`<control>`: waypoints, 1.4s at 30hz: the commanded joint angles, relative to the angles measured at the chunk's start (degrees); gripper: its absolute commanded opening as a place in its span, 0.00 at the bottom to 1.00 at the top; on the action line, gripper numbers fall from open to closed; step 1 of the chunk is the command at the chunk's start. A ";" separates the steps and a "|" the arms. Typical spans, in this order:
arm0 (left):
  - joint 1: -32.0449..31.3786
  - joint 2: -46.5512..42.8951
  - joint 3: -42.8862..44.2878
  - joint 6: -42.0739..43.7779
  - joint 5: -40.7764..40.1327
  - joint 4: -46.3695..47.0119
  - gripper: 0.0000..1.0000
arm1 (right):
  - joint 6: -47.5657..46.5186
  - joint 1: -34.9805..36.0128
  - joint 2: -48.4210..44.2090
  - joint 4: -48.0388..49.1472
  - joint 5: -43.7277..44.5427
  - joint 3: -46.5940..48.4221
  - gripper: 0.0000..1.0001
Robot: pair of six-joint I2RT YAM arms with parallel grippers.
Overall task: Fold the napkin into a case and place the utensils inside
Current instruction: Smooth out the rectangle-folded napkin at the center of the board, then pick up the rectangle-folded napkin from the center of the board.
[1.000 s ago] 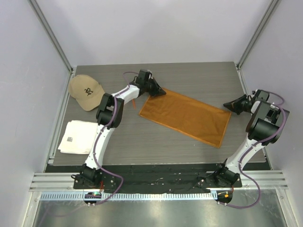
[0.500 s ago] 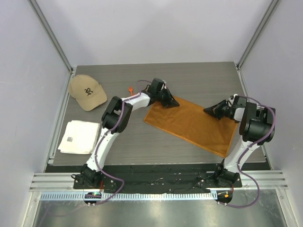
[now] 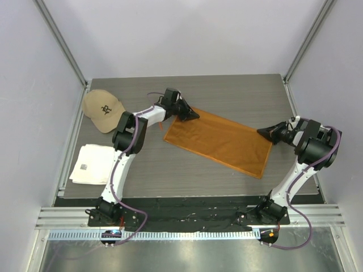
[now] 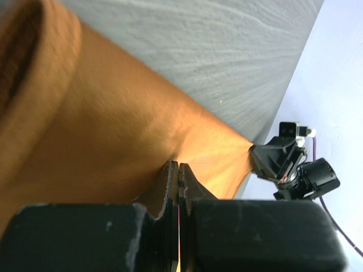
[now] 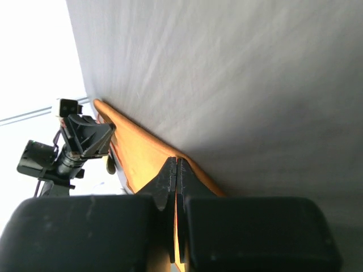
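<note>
"Which step are they working on?"

"Folding, I'd say. Past the white towel (image 3: 93,164), the napkin (image 3: 218,140) is lying mid-table as a slanted rectangle. The right gripper (image 3: 261,132) is pinching its right-hand corner, fingers closed tight on the cloth. Farther back, the left gripper (image 3: 196,115) is gripping the far-left corner likewise, near the cap (image 3: 104,110)."

"And next?"

"Probably opening both grippers and letting go of the corners, leaving the cloth lying flat. I'm not making out the utensils"

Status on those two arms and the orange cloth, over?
Left gripper, right gripper: both shut on napkin, opposite ends. Napkin lies flat between. Cap, white towel well left of it.
</note>
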 commanded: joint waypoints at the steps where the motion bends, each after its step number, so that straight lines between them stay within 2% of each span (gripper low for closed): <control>1: 0.84 2.52 1.00 4.08 -5.00 -6.39 0.00 | -6.32 -3.15 5.92 -0.81 6.95 6.43 0.01; 4: 0.84 2.61 1.27 5.22 -4.91 -7.44 0.00 | -6.86 -4.47 6.37 -4.51 6.43 10.83 0.01; 8: 0.84 2.78 2.76 6.45 -4.91 -9.29 0.00 | -11.24 -5.18 5.93 -15.38 8.10 17.34 0.02; 12: 0.84 2.43 5.57 6.90 -4.56 -11.14 0.00 | -10.82 -4.74 1.37 -21.64 10.99 19.63 0.02; 17: 0.32 -0.02 8.91 7.60 -3.50 -13.33 0.00 | -7.66 -4.65 -9.60 -27.36 13.11 16.13 0.05; 24: -1.00 -3.27 9.09 7.95 -2.01 -15.53 0.01 | -8.70 -3.78 -17.43 -33.86 16.87 6.72 0.09; 25: -1.35 -4.59 9.00 8.39 -2.10 -15.97 0.05 | -9.40 -3.08 -18.23 -38.74 19.06 7.06 0.11; 26: -1.53 -5.21 8.83 9.09 -2.36 -16.76 0.08 | -10.19 -2.72 -18.94 -41.92 22.13 7.59 0.19; 27: -1.70 -5.91 8.83 10.40 -2.71 -18.16 0.11 | -10.55 -2.37 -20.25 -44.74 28.77 8.99 0.25; 28: -2.05 -7.31 8.65 11.02 -2.80 -18.61 0.18 | -10.81 -2.37 -20.61 -49.81 30.93 9.78 0.30; 31: -2.58 -9.86 8.04 13.57 -3.06 -21.07 0.27 | -13.62 -1.41 -20.96 -56.87 38.92 13.12 0.40; 34: -3.11 -13.38 7.60 16.29 -3.76 -24.66 0.32 | -15.73 1.84 -21.84 -58.56 44.11 13.92 0.51; 39: -3.38 -19.35 6.11 19.72 -2.72 -32.31 0.32 | -17.93 8.08 -19.03 -61.55 49.23 16.38 0.57; 42: -3.64 -25.66 0.32 22.53 -2.36 -34.25 0.32 | -19.16 9.75 -18.50 -61.56 53.53 16.47 0.58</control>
